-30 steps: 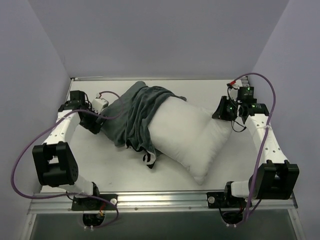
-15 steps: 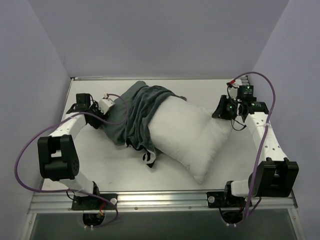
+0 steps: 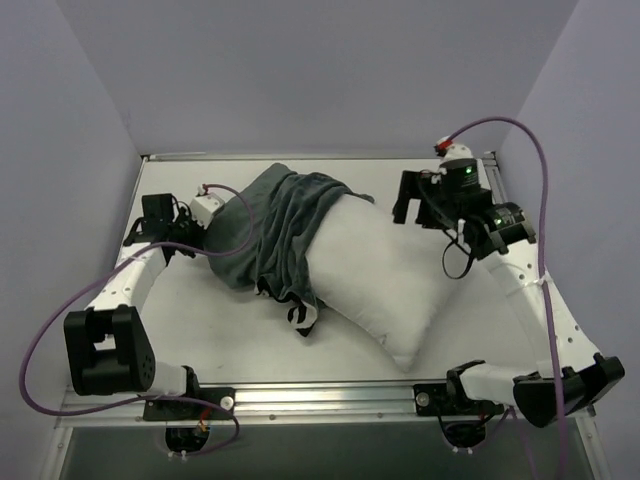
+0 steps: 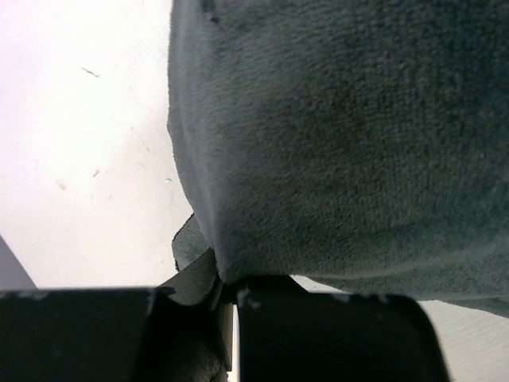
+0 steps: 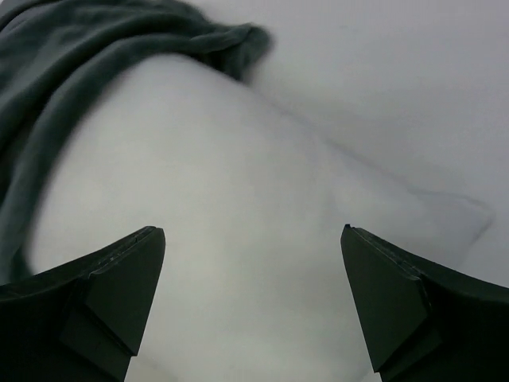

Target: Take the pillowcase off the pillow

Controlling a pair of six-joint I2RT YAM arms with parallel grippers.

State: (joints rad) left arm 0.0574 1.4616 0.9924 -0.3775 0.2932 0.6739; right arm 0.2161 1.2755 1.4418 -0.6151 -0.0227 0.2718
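left end effector (image 3: pixel 207 222): clamped down tight. It's got a fold of the pillowcase (image 3: pixel 268 225) pinched between its fingers, and the left wrist view shows a little flap of the grey-green cloth squeezed right in the gap.

pillowcase vs left end effector: the bunched-up cloth sits directly in front of it and touching it, basically filling the wrist view (image 4: pixel 342 143). From there it runs away from the end effector and wraps over the closest end of the pillow (image 3: pixel 375 270).

pillowcase look: grey-green side is out. A bit of the zebra stripe peeks out at the hem, on the edge farthest from the left end effector.

right end effector (image 3: pixel 408 205): jaws spread wide, nothing in them.

pillow vs right end effector: the bare white end of the pillow (image 5: pixel 238 159) lies just under and ahead of it, showing between the two fingers. Can't tell if the fingers actually touch it.

pillowcase vs right end effector: well apart from it, over on the far side of the white stretch (image 5: pixel 71 64).

table (image 3: pixel 200 320): a bare white patch shows right beside the left end effector, next to the cloth (image 4: pixel 87 119).
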